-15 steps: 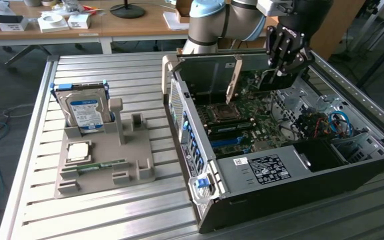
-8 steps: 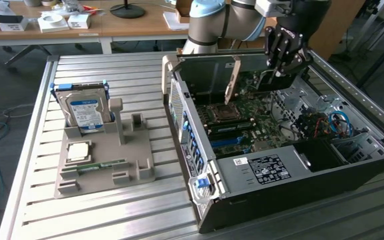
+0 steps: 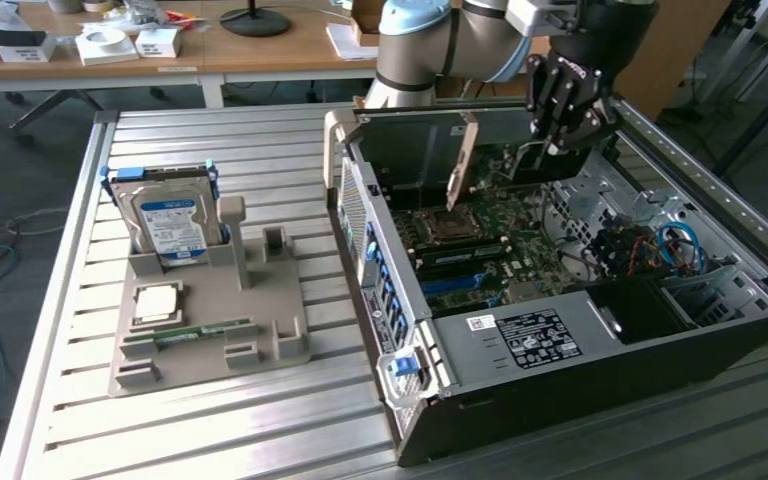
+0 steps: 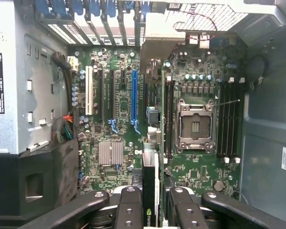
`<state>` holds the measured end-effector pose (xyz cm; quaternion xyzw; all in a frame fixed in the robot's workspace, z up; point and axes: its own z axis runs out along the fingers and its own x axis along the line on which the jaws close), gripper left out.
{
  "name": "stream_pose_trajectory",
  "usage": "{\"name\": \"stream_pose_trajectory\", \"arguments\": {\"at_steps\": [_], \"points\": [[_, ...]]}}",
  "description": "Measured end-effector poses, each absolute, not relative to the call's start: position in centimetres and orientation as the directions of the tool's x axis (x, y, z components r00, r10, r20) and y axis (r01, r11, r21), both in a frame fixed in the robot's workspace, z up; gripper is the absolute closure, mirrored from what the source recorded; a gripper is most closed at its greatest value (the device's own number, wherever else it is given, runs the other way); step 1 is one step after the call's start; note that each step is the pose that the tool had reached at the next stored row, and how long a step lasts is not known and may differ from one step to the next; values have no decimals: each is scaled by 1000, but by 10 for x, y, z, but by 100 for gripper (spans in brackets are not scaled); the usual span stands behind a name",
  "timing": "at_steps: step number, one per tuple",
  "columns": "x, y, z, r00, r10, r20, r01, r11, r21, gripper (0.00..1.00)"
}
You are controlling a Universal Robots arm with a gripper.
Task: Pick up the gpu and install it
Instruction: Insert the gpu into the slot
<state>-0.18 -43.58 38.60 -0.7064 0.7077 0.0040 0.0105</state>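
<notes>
The slatted metal desk [image 3: 224, 420] fills the lower part of the exterior frame. On it, lower right, lies the open case [image 3: 558, 405], its motherboard [image 3: 491, 250] facing up. At lower left stands a grey holder [image 3: 217, 355] with a RAM stick [image 3: 204, 332] lying flat and a square chip [image 3: 157, 302] just behind it. Further back on the holder, a hard drive [image 3: 171, 225] stands upright, and the narrow slot beside it is empty.

Deeper in, at upper right, the gripper [image 3: 560, 140] hangs over the far end of the case, pointing down into it. It hangs from the arm [image 3: 424, 40], which comes in from the top edge.

In the wrist view the black fingers [image 4: 128, 210] close on the gpu [image 4: 151, 183], which is gripped edge-on between them with its logo showing near the fingers. The card is up off the board and not seated. Along the line of sight it falls between the long blue slot [image 4: 133, 95] and the empty CPU socket [image 4: 195, 125].

Beyond the case, along the top left of the exterior frame, a wooden desk [image 3: 264, 55] carries small white boxes and a black lamp base.
</notes>
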Motion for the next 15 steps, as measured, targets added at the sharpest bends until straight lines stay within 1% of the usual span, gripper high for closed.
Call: {"name": "stream_pose_trajectory", "arguments": {"at_steps": [15], "points": [[-10,-436,382,-2,-1000,-21,-1000,2,-9,73]]}}
